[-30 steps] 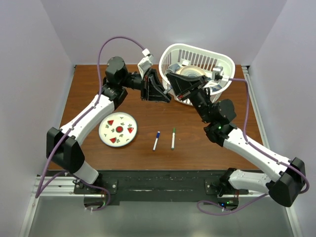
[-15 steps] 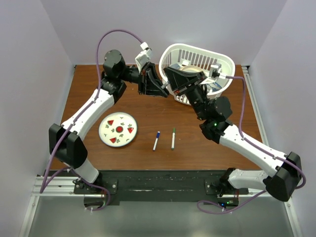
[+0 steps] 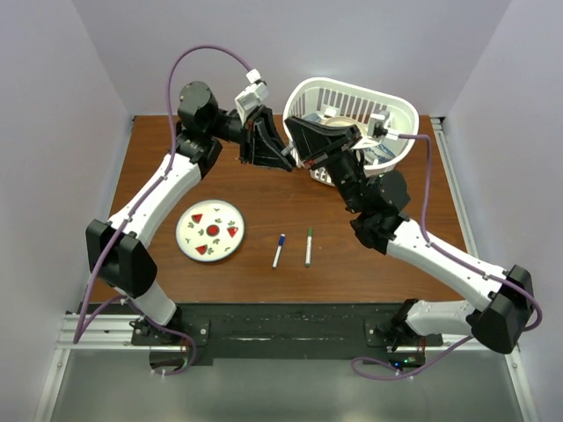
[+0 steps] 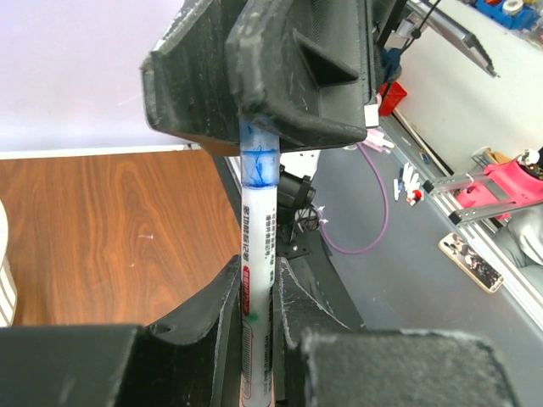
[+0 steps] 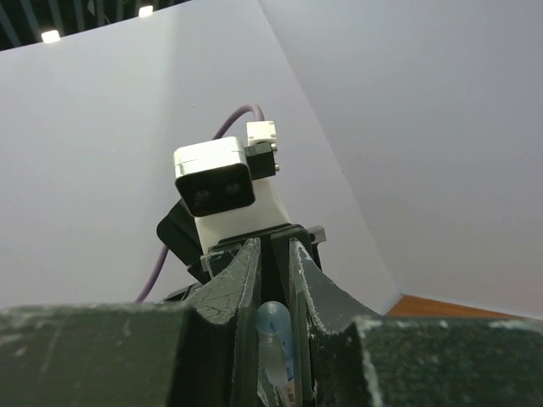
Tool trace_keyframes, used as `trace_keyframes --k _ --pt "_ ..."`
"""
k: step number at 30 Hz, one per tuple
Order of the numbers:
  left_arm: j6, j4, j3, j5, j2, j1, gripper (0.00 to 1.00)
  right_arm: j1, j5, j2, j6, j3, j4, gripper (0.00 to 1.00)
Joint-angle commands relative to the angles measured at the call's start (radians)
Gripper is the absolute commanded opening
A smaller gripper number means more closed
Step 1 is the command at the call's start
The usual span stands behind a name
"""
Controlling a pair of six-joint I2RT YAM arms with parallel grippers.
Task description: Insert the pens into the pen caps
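Top external: left tool (image 3: 287, 165) apparently beside basket (image 3: 347, 82)

Looked like a robotics lab: wooden table (image 3: 264, 189) boxed in by plain white panels (image 3: 53, 132), aluminium rail (image 3: 88, 327) bolted along the table's near edge, purple cable (image 4: 373, 212) and pink tool (image 4: 509, 182) on grey floor (image 4: 407, 288) beside the table.

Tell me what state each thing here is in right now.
Held pen, in the air, gripped by both arms' jaws.
Left arm, jaws shut on the barrel.
Right arm, jaws shut on its bluish end.
Blue-tipped pen, lying flat, capped.
Green-tipped pen, lying flat, capped.
Basket, upright.
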Motion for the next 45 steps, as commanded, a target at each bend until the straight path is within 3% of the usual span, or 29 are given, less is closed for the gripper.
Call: trace_keyframes --k 1,8,16,19,23,29,32,33,36,39,40,45 --pt "0.051 0.147 0.117 -0.676 -0.023 -0.05 0.0 0.279 -0.442 0.26 0.094 -0.115 -0.867 0.0" --pt "0.09 0.095 0.096 -0.675 -0.049 -0.036 0.0 0.296 -0.373 0.268 0.076 -0.158 -0.915 0.0" --pt "0.05 0.16 0.027 -0.658 -0.07 -0.029 0.0 0.299 -0.328 0.222 0.011 -0.125 -0.956 0.0" --pt "-0.041 0.3 -0.106 -0.644 -0.096 -0.03 0.0 0.275 -0.349 0.171 0.023 -0.083 -0.939 0.0" --pt "-0.064 0.335 -0.206 -0.641 -0.136 -0.033 0.0 0.244 -0.346 0.104 0.094 -0.081 -0.848 0.0" --pt "-0.082 0.352 -0.311 -0.637 -0.191 -0.033 0.0 0.209 -0.181 -0.031 0.108 -0.06 -0.838 0.0" --pt "-0.09 0.355 -0.357 -0.63 -0.22 -0.033 0.0 0.187 -0.098 -0.096 0.099 -0.026 -0.837 0.07" --pt "-0.087 0.346 -0.366 -0.627 -0.227 -0.033 0.0 0.181 -0.093 -0.12 0.092 -0.02 -0.837 0.2" --pt "-0.067 0.322 -0.397 -0.635 -0.248 -0.033 0.0 0.155 -0.066 -0.146 0.062 0.037 -0.849 0.39" --pt "-0.059 0.32 -0.446 -0.644 -0.269 -0.033 0.0 0.14 -0.034 -0.173 0.02 0.11 -0.916 0.49" --pt "-0.053 0.302 -0.461 -0.647 -0.276 -0.033 0.0 0.138 -0.024 -0.183 0.014 0.121 -0.93 0.57" --pt "0.031 0.15 -0.521 -0.69 -0.315 -0.033 0.0 0.138 0.04 -0.292 -0.017 0.12 -0.998 0.64"
